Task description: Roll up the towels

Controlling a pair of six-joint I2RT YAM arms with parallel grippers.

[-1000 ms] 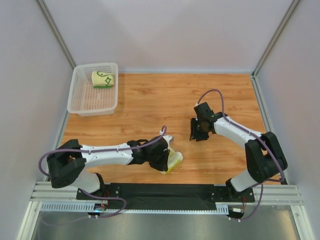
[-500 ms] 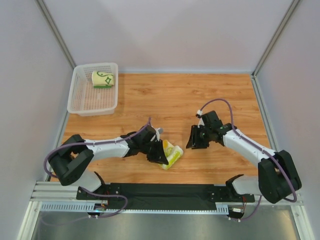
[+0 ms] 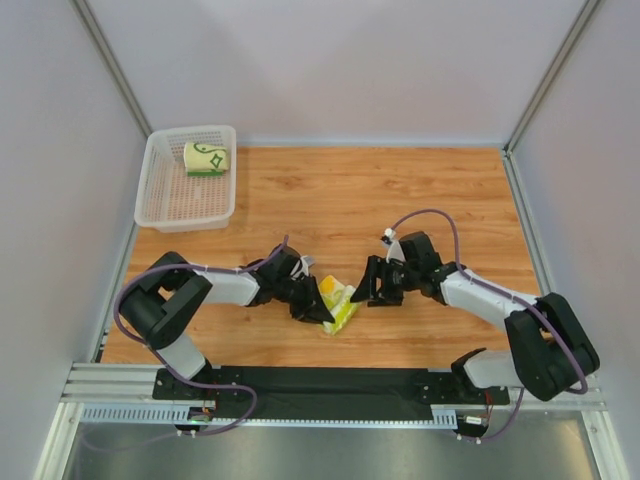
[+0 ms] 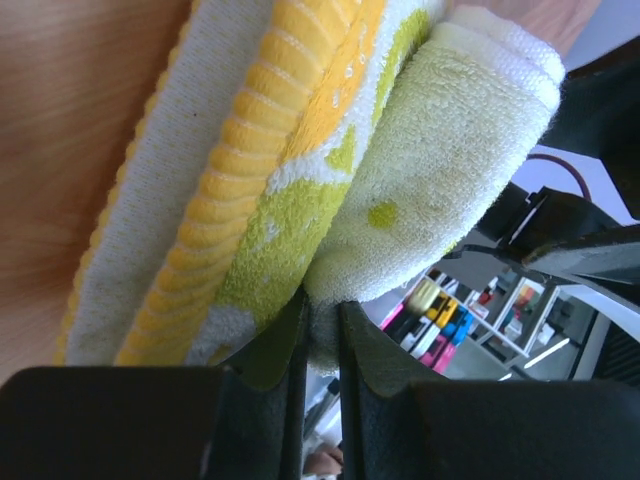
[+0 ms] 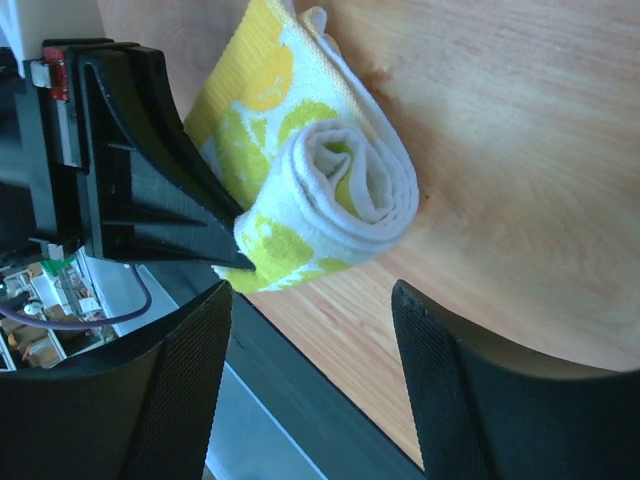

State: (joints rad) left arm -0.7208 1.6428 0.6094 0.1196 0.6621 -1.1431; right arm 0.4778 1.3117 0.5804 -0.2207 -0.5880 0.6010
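Towels, 2 of them, sit well apart. On the far left, the green-lined towel [image 3: 207, 159] lies rolled up inside the white basket [image 3: 160, 210] at the back corner of the table [image 3: 420, 190]. Toward the middle, near the front edge, my left gripper [image 3: 318, 308] is nearly closed, its jaws pinching a fold of the yellow towel [image 3: 340, 302]. The cloth is squeezed thin between the 2 fingers. That towel rests on the wood, partly rolled. The spiral end of its coil faces my right side, and an orange-edged layer lies flat along it. Just to its right, my right gripper [image 3: 378, 290] hovers with its jaws spread wide, holding nothing. The end of the roll lies just beyond its fingertips, not between them.
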